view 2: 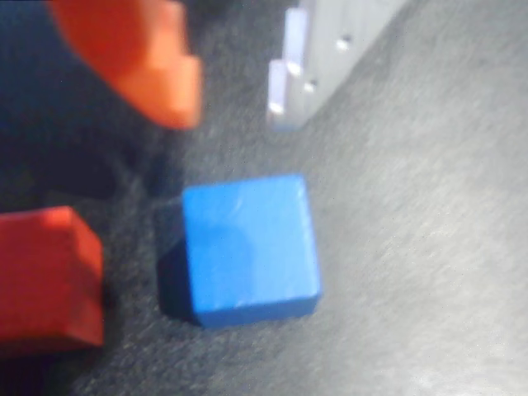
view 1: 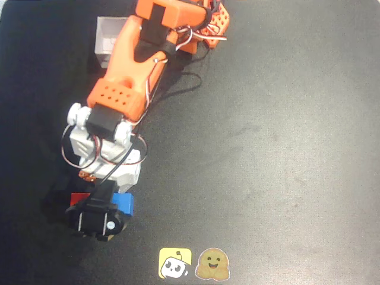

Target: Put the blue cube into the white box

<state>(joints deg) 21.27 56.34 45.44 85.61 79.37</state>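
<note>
The blue cube (view 2: 247, 247) lies flat on the black mat in the wrist view, with a red cube (view 2: 45, 285) a short gap to its left. My gripper (view 2: 235, 91) hovers just above and behind the blue cube, open, its orange finger (view 2: 140, 58) and pale finger (view 2: 305, 58) spread with nothing between them. In the overhead view the blue cube (view 1: 125, 203) and red cube (view 1: 78, 199) peek out on either side of the wrist at the lower left. The white box (view 1: 109, 40) stands at the top left, partly hidden by the orange arm (view 1: 127, 65).
The arm's orange base (view 1: 178, 21) sits at the top centre beside the box. Two flat stickers, one yellow (view 1: 175, 263) and one brown (view 1: 212, 264), lie at the mat's bottom edge. The black mat (view 1: 279, 142) stretches wide to the right.
</note>
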